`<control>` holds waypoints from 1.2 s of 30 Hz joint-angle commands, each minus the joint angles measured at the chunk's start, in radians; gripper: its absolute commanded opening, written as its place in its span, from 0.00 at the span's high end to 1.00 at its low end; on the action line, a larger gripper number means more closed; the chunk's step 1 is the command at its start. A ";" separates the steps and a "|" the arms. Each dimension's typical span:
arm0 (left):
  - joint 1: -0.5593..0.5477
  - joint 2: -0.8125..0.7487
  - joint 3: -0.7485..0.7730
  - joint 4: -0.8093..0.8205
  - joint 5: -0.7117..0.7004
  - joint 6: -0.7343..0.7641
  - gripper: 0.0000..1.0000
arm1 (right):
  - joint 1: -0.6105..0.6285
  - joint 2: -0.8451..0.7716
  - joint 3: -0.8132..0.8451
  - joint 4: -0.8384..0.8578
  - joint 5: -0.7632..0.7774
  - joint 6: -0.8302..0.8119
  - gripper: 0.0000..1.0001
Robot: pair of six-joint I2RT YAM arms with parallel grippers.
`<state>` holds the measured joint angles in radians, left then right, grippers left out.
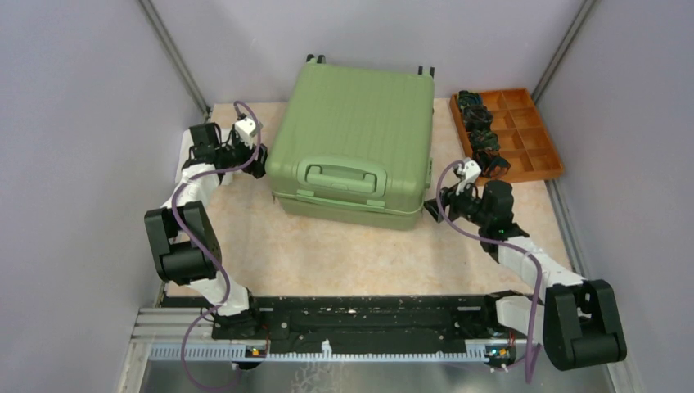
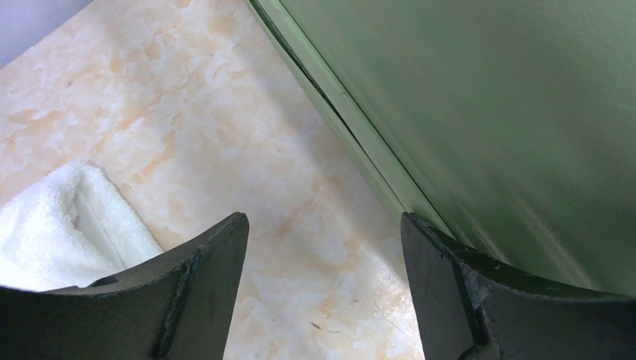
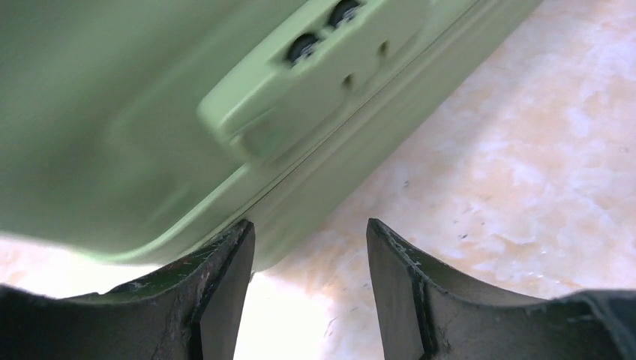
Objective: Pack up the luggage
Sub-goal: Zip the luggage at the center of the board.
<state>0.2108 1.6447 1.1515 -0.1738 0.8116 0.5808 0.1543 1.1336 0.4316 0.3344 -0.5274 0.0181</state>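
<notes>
Nearest the lens, along the bottom of the left wrist view, the left claw [image 2: 324,222] is showing two black fingers with bare table [image 2: 187,112] between them. At the lower left of that view a white towel [image 2: 52,217] is lying on the table, outside the luggage [image 1: 356,135]. The luggage is sitting lid down in the upper middle of the overhead view, with its handle side facing the bottom of the frame.

The likely trouble is that the towel is being left out while the case is already shut, so packing may be incomplete. Whether the lid is latched cannot be told. The seam [image 2: 330,105] is looking slightly parted in the left wrist view, and a nudge at the corner could slide the case toward the orange tray [image 1: 540,155] at the upper right.

The left claw is spread wide and gripping nothing, with its right finger just beside the shell. The right claw [image 3: 309,225] is parted too, and empty. Its left finger is sitting against or just under the lower corner, below the latch block [image 3: 300,82]. Whether it is touching cannot be told.
</notes>
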 commanded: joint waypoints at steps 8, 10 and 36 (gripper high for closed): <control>0.000 -0.018 0.006 0.014 0.018 -0.029 0.20 | 0.064 -0.059 -0.011 -0.148 -0.002 0.061 0.48; 0.001 -0.018 0.006 0.020 0.019 -0.027 0.20 | 0.085 -0.097 -0.008 -0.197 0.107 0.084 0.49; 0.002 -0.024 0.025 0.048 -0.007 -0.049 0.20 | 0.099 -0.098 0.024 -0.173 -0.092 -0.043 0.43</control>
<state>0.2138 1.6447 1.1515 -0.1646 0.7879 0.5362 0.2470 0.9848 0.4259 0.0280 -0.5491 0.0586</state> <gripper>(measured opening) 0.804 0.577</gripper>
